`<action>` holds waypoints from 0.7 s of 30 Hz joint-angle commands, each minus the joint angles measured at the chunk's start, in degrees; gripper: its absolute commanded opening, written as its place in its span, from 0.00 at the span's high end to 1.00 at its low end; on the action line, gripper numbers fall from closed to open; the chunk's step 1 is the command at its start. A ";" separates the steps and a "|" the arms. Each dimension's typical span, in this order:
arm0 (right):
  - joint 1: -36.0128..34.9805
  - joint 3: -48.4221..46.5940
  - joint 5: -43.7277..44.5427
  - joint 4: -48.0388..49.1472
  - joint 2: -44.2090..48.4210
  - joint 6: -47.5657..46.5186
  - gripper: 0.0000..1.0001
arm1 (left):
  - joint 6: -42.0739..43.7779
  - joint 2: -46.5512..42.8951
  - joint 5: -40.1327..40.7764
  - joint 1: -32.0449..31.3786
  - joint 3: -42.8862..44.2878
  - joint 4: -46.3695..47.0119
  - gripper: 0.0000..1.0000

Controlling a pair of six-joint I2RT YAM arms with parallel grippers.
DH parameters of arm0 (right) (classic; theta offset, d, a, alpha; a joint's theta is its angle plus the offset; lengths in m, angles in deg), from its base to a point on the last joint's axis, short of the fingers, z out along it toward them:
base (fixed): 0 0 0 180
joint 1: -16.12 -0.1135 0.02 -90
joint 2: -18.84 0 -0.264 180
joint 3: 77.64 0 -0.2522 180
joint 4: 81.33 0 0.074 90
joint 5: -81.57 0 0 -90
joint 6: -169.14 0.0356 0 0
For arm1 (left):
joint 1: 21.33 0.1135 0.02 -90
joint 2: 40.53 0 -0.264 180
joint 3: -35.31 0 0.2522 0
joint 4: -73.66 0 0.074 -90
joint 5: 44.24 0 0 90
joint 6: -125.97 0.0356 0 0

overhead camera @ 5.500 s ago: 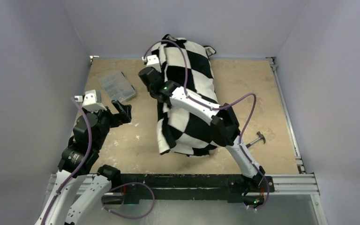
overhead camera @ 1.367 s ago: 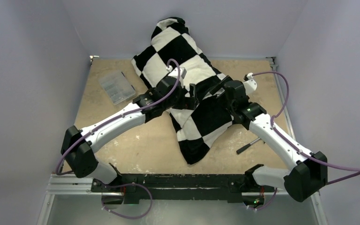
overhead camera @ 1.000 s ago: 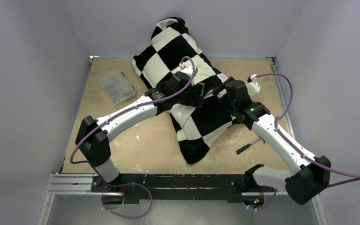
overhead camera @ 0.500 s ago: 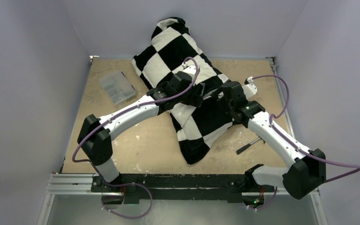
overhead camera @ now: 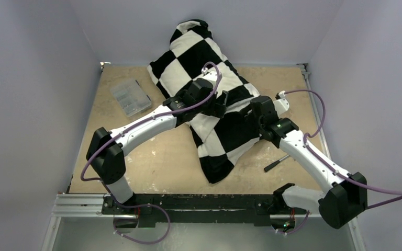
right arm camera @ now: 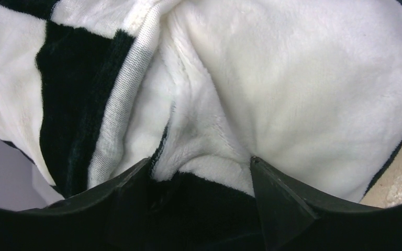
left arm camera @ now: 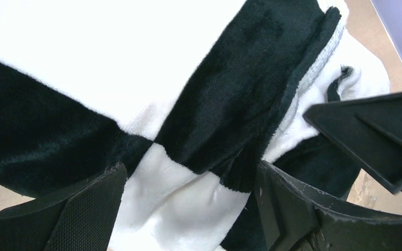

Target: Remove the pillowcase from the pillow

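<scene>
The black-and-white checkered pillowcase (overhead camera: 209, 89) lies diagonally from the back wall to near the front edge of the table. It fills the left wrist view (left arm camera: 136, 68) and the right wrist view (right arm camera: 303, 89). The pillow is hidden inside it. My left gripper (overhead camera: 221, 103) is open and presses down on the case's middle, with fabric between its fingers (left arm camera: 91, 209). My right gripper (overhead camera: 249, 108) is just right of it. Its jaws are apart around a bunched fold beside the grey hem (right arm camera: 120, 104). A right finger shows in the left wrist view (left arm camera: 377, 136).
A clear plastic box (overhead camera: 130, 97) lies at the back left of the tan table (overhead camera: 152, 157). A small black-handled tool (overhead camera: 277, 162) lies on the table to the right of the case's near end. Walls close in on three sides.
Both arms reached in from the sides to the case's middle. In the last second the right gripper pushed slightly toward the table's front and lower into the fabric. The case has barely moved.
</scene>
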 commanded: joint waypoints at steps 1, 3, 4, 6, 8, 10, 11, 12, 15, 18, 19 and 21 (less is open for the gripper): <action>-0.42 3.56 -5.12 -5.91 2.75 1.27 0.31 | -0.59 0.83 -0.77 0.65 3.39 1.54 0.10; -0.45 4.45 -6.76 -5.75 3.68 1.36 0.32 | -1.14 1.58 -1.26 0.65 4.28 1.56 0.09; -0.49 4.31 -6.62 -5.81 3.82 1.47 0.33 | -1.39 1.93 -1.53 0.65 4.76 1.43 0.09; -0.43 3.97 -6.24 -5.92 4.18 1.42 0.39 | -1.76 2.66 -1.91 0.66 5.78 1.26 0.09; -0.41 4.13 -6.31 -5.92 4.33 1.47 0.41 | -1.91 3.26 -2.36 0.66 7.02 0.96 0.09; -0.42 4.10 -6.31 -5.91 4.31 1.55 0.47 | -1.89 4.24 -3.54 0.68 8.47 0.36 0.08; -0.40 4.11 -6.25 -5.92 4.28 1.70 0.51 | -1.77 5.08 -4.15 0.65 9.78 -0.40 0.08; -0.44 4.19 -6.25 -5.92 4.18 1.91 0.55 | -1.67 6.15 -4.87 0.67 11.10 -1.32 0.08; -0.42 4.22 -6.39 -5.92 3.41 2.06 0.66 | -1.74 8.86 -6.33 0.57 14.18 -4.07 0.08; -0.49 4.38 -6.87 -5.81 2.93 2.90 0.77 | -2.23 10.53 -6.69 0.45 15.14 -4.80 0.08; -0.39 4.52 -7.03 -5.67 2.91 2.93 0.81 | -2.30 11.03 -6.85 0.34 15.39 -4.96 0.08; -0.48 4.72 -7.52 -5.34 2.92 2.71 0.89 | -2.31 12.25 -7.10 0.07 15.94 -5.58 0.08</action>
